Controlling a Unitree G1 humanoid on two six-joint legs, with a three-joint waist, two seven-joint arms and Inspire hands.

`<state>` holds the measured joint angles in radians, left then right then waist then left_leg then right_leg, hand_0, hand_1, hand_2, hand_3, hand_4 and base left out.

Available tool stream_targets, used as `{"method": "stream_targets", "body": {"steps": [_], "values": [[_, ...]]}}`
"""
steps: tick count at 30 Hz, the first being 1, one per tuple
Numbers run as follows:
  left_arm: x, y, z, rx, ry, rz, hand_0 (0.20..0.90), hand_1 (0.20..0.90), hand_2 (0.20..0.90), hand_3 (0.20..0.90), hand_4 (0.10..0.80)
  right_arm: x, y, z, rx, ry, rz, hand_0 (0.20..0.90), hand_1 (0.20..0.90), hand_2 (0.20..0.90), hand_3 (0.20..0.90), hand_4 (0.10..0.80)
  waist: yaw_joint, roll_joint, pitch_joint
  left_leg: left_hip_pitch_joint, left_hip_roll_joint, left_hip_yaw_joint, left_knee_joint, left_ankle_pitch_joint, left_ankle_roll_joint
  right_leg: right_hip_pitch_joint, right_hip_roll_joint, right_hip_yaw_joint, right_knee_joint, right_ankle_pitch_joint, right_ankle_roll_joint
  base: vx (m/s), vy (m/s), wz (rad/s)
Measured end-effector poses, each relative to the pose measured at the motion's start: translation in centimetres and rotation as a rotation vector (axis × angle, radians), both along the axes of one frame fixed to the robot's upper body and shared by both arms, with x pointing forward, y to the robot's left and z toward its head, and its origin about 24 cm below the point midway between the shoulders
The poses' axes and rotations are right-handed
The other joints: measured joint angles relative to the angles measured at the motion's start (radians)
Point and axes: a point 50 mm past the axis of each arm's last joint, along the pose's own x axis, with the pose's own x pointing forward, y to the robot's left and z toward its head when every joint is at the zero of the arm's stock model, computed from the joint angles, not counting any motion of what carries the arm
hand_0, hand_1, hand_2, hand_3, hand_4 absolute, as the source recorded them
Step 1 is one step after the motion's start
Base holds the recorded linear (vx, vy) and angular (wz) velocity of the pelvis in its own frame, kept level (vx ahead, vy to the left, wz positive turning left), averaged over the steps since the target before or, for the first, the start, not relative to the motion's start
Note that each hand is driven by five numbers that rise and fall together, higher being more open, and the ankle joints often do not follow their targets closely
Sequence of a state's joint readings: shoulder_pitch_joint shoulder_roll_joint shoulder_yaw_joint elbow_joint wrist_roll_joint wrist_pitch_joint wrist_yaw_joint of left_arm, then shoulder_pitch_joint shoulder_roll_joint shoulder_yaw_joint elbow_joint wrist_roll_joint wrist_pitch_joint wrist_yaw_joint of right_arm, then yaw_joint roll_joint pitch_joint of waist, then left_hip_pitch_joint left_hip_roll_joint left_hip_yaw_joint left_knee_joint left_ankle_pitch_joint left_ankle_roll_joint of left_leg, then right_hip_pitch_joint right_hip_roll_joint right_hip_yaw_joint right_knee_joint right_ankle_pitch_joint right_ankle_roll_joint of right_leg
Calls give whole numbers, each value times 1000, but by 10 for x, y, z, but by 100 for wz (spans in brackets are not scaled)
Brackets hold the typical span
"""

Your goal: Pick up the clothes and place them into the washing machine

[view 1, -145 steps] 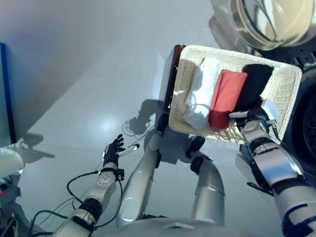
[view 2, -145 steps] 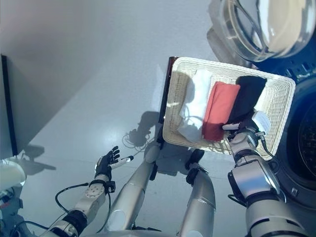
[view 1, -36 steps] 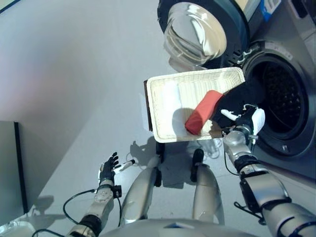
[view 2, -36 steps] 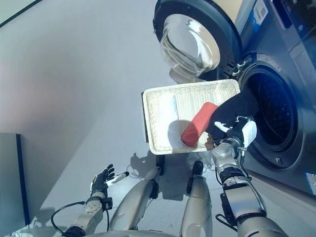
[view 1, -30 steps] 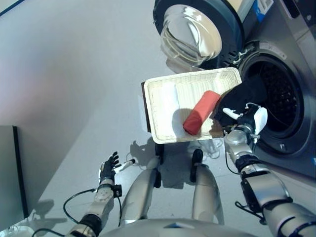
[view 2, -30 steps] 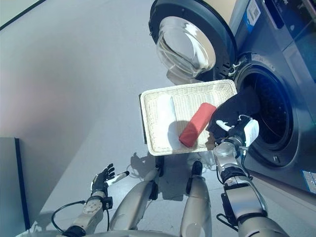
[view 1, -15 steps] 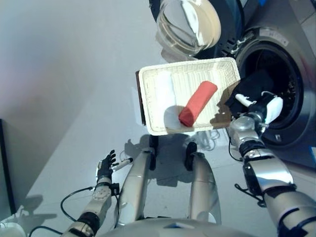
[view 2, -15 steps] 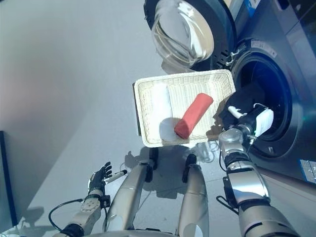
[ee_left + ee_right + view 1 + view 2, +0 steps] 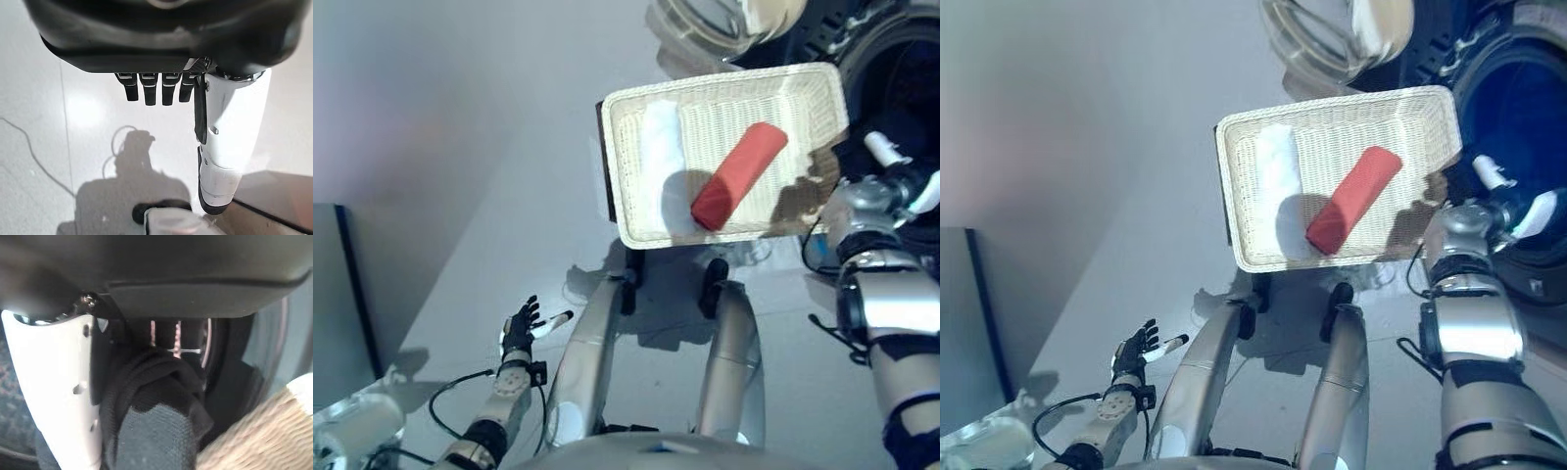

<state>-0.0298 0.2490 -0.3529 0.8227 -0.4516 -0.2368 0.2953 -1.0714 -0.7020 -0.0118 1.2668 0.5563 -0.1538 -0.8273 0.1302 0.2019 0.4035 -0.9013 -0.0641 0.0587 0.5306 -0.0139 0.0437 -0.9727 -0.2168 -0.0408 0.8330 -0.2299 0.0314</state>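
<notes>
The washing machine (image 9: 1528, 147) is seen at the upper right of the eye views, its dark drum opening facing the robot and its round glass door (image 9: 1342, 29) swung open at the top. A white wicker basket (image 9: 626, 211) is set just in front of the machine, raised above the grey floor (image 9: 460, 147). Two clothes are held in the basket: a rolled red garment (image 9: 739, 175) is laid diagonally near its middle, and a folded white garment (image 9: 661, 147) is laid along the side farther from the machine, apart from the red one. A black garment (image 9: 151, 396) is gripped by the right hand (image 9: 886, 181), whose fingers and white-covered thumb are curled round the bunched cloth; the hand is positioned beside the basket's near corner, at the rim of the drum opening, with the dark interior shown past the cloth in the right wrist view. The left hand (image 9: 521, 328) is held low at the robot's left side over the floor, well apart from the basket, its fingers relaxed and nothing held.
</notes>
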Motion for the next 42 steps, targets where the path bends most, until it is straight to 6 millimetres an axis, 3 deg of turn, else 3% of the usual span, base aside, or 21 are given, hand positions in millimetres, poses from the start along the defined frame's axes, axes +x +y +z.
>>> {"method": "stream_targets", "body": {"steps": [1,4,7,11,19,20,21,22,30,37,42], "values": [[0,-3,1,-12,-12,-5,900,900,900,900,800,-1,-3,17,57,-140,-10,200,200,200,200,300,-3,16,-5,0,-10,4,-19,10,4,-12,-9,0,0,0,9,30,-22,13],[6,-10,6,-42,-49,-13,900,900,900,900,800,-5,-5,59,73,-349,-36,200,200,200,200,300,-2,67,-9,-2,-22,0,-32,18,13,-18,-20,4,2,-7,15,48,-23,13],[9,-11,9,-47,-66,-15,900,900,900,900,800,-10,-7,85,40,-435,-51,200,200,200,200,300,8,81,-18,4,-25,0,-43,17,13,-17,-23,4,0,-13,15,65,-12,3],[14,-14,14,-57,-96,-28,900,900,900,900,800,-37,-26,140,-47,-549,-136,200,200,200,200,300,22,87,-23,13,-39,-1,-63,20,17,-18,-33,11,-3,-16,20,56,8,4],[19,-19,21,-58,-140,-55,900,900,900,900,800,-46,-36,151,-115,-473,-179,200,200,200,200,300,16,89,-25,41,-73,0,-133,52,31,-22,-49,38,-24,-4,43,4,9,2],[19,-19,22,-58,-146,-55,900,900,900,900,800,-46,-37,151,-115,-476,-173,351,351,351,351,408,17,89,-25,40,-74,3,-137,54,33,-24,-48,43,-28,-1,47,0,0,0],[20,-19,22,-58,-147,-55,900,900,900,900,800,-47,-37,153,-116,-485,-170,458,458,458,458,484,17,89,-25,40,-76,7,-142,56,36,-28,-48,49,-31,2,51,-22,24,-7],[19,-19,22,-58,-147,-55,900,900,900,900,800,-47,-36,155,-114,-497,-164,900,900,900,900,800,17,89,-25,42,-77,14,-149,59,39,-30,-48,54,-34,5,55,-26,10,-10],[20,-20,22,-61,-148,-58,900,900,900,900,800,-43,-38,152,-36,-597,-55,900,900,900,900,800,22,90,-25,63,-91,20,-167,64,44,-27,-52,79,-38,11,65,-14,13,-5],[19,-19,19,-58,-133,-55,900,900,900,900,800,-38,-39,140,-2,-596,-36,900,900,900,900,800,21,93,-27,78,-83,12,-170,71,43,-1,-46,67,-57,26,62,-54,3,-2],[16,-18,14,-64,-105,-41,900,900,900,900,800,-18,-23,106,66,-589,24,900,900,900,900,800,5,94,-30,129,-72,-3,-207,84,40,58,-31,53,-107,45,65,-12,-30,-8]]}}
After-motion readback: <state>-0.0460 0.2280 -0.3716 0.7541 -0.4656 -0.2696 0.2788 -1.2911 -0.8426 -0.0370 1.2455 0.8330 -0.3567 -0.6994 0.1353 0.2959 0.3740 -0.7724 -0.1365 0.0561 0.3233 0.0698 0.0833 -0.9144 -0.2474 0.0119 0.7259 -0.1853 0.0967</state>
